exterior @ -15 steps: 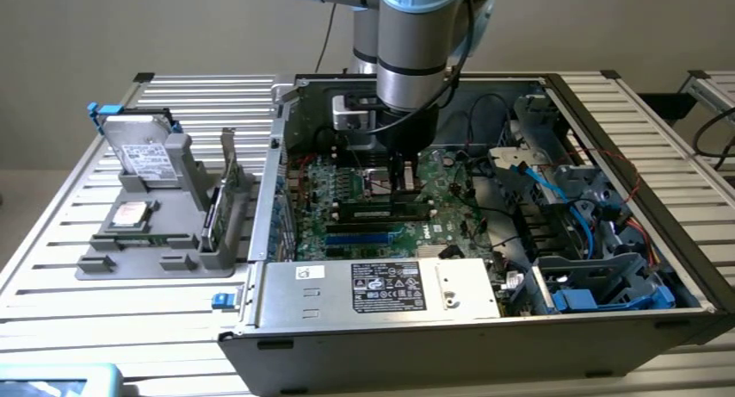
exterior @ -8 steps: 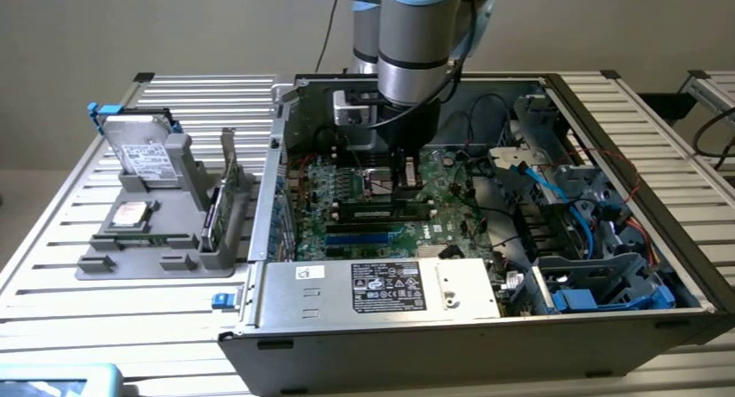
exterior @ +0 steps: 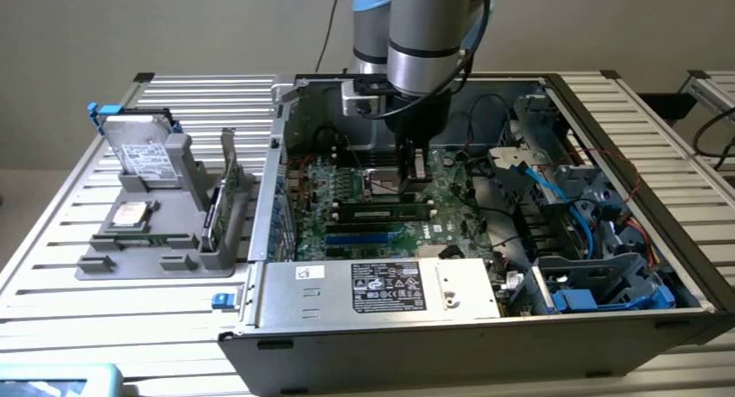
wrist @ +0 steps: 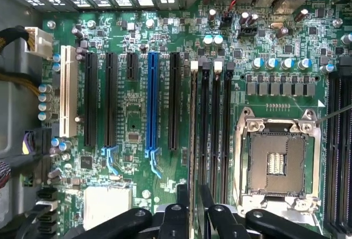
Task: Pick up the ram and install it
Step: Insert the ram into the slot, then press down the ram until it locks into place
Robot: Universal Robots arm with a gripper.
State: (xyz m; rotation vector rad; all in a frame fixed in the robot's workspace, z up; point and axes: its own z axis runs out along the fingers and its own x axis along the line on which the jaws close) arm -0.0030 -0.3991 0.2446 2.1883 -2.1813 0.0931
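Case (exterior: 460,354) holds motherboard (exterior: 344,190), with power supply (exterior: 379,287) at six o'clock; we see gripper (wrist: 192,194) part open near the ram (wrist: 192,134) edge-on in the memory slots (wrist: 212,129).

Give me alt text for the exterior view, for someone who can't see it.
A robot arm reaches down into an open computer case, its gripper just above the motherboard near the ram, which stands on edge on it. On the exterior view's left, a grey tray holds a hard drive.
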